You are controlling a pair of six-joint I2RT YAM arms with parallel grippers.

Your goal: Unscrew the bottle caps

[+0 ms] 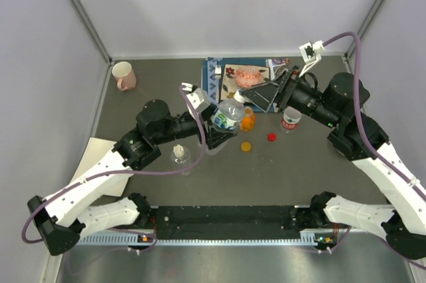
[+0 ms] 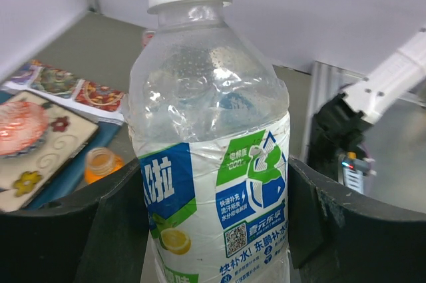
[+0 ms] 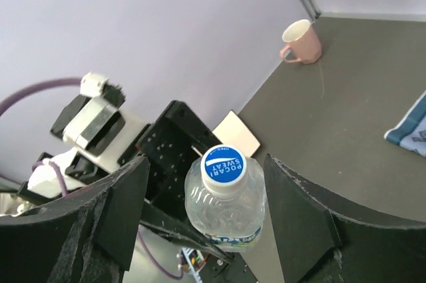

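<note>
We see the left gripper point(image 2: 216, 236) clamped on the labelled bottle point(image 2: 210, 116) near the middle of the table point(image 1: 200, 183). The right gripper point(image 3: 208, 220) is spread wide, with both fingertips still short of the bottle's blue-topped cap point(image 3: 223, 168). Close by stand the open orange bottle point(image 1: 247, 120) and the red-labelled bottle point(image 1: 291, 118). An orange cap point(image 1: 246, 146) and a red cap point(image 1: 271, 138) lie loose near them. A pink mug point(image 1: 124, 75) sits well apart.

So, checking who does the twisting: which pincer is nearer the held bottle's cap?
Right. The right pincer is still just short of the cap, jaws apart; the left pincer grips the bottle lower down.
</note>
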